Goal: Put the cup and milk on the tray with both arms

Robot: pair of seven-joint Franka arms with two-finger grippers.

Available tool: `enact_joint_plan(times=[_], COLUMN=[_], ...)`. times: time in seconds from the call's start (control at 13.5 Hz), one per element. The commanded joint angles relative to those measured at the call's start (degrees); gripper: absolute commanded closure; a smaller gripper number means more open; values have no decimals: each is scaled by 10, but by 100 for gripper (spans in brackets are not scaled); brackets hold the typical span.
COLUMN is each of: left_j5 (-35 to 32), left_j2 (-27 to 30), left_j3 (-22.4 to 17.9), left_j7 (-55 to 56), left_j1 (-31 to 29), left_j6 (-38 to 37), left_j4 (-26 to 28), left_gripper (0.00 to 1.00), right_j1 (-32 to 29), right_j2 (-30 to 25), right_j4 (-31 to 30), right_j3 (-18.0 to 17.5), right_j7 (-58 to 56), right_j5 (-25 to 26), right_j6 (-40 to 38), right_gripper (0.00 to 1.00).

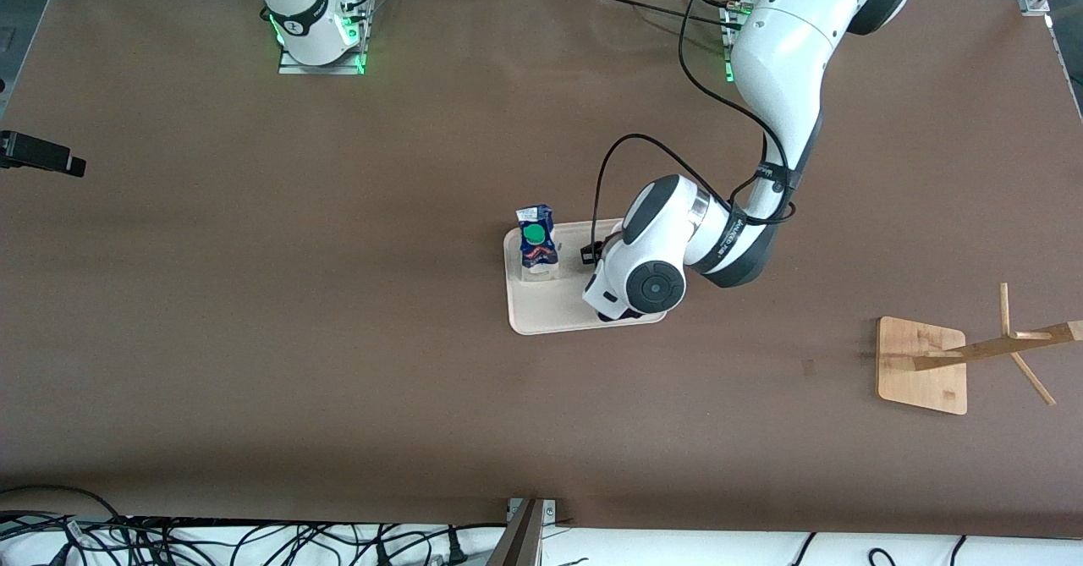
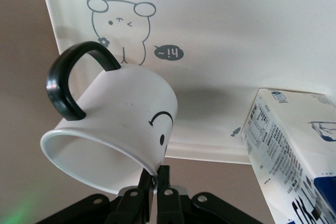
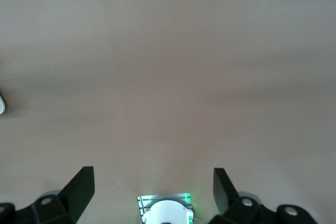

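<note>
The white cup (image 2: 126, 114), with its smiley face and black loop handle, hangs tilted in my left gripper (image 2: 156, 174), which is shut on the cup's rim wall. It sits over the edge of the cream tray (image 2: 236, 35) by the bunny drawing; I cannot tell whether its base touches. The milk (image 1: 538, 244) stands upright on the tray (image 1: 550, 308), at the corner toward the right arm's end and farther from the front camera. In the front view the left arm's wrist (image 1: 651, 283) covers the cup and gripper. My right gripper (image 3: 154, 182) is open over bare table with nothing between its fingers.
A bamboo stand (image 1: 922, 363) with slanted pegs stands toward the left arm's end, nearer the front camera than the tray. The black thing at the table edge on the right arm's end is my right gripper, held in the air above the table. Cables (image 1: 254, 541) lie along the front edge.
</note>
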State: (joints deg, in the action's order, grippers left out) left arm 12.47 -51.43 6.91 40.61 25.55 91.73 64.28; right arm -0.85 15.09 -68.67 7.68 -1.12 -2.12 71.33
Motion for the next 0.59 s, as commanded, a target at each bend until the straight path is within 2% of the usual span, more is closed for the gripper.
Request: enact_joint_plan(times=[0.0,0.07,0.15,0.22,0.3,0.52], left_j5=[-11,-11,-10,-10,-10,-9], left_j2=[-10,-10,-10,-10,-10,-10], left_j3=[-6,-7,-8,-8,-9,-9], left_j7=[0,1,1,1,2,4], left_j1=[5,5,3,3,2,-1], left_j6=[-3,-3,-3,-3,-3,-4], left_j4=[-20,-21,-21,-21,-21,-21], left_gripper=[100,90,69,59,52,46], right_j1=[-1,-1,-1,-1,-1,-9], right_j2=[-44,-50,-53,-59,-63,-84], right_j4=[-55,-67,-72,-74,-79,-97], right_j3=[-12,-23,-37,-46,-54,-54], right_j7=[-5,-6,-7,-8,-7,-10], right_j5=[22,33,47,54,58,53], right_j6=[15,26,35,36,36,36], right_gripper=[0,0,0,0,0,0])
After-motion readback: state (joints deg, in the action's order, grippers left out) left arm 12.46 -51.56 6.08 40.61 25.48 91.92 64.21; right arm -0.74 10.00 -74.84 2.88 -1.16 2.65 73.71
